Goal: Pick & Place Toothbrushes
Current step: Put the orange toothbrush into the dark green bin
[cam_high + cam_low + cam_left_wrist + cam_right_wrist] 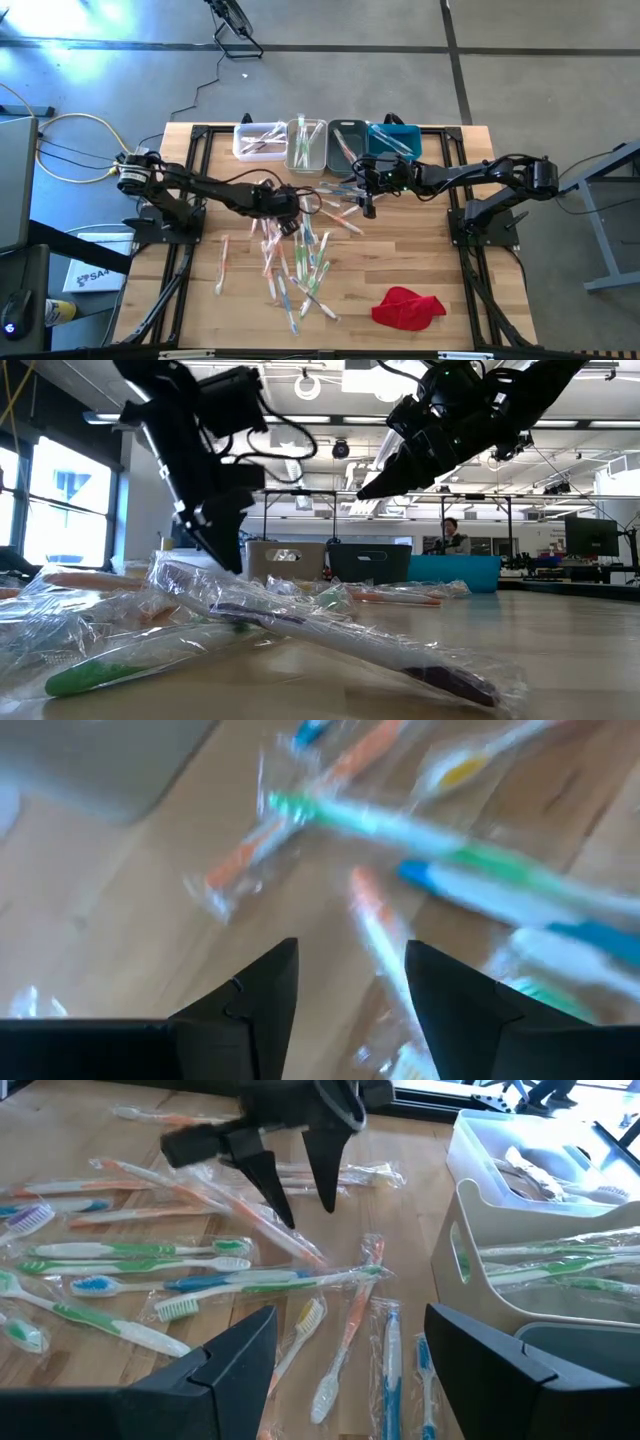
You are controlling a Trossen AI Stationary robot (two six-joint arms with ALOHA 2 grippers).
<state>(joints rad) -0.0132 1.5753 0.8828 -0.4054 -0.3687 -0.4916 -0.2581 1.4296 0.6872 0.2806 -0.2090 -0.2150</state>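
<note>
We get bright, even light from ceiling fixtures (305, 382) plus daylight thru the window (62, 500), w/ glare on the floor (60, 50). Left wrist view is badly motion-blurred, toothbrushes (470, 860) smeared. In the low view the nearest wrappers (330, 630) look soft and shiny. Shadows faint on the table (400, 260).

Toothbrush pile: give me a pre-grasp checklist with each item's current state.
1. Left pincer open, nothing between its fingers: ok.
2. Right pincer open and empty: ok.
3. Left pincer over the toothbrush pile: ok.
4. One orange toothbrush lined up between the left fingers: cannot tell, the view is blurred.
5. Bins upright along the table's far edge, with room left: ok.
6. Pincers apart from each other: ok, though close.
</note>
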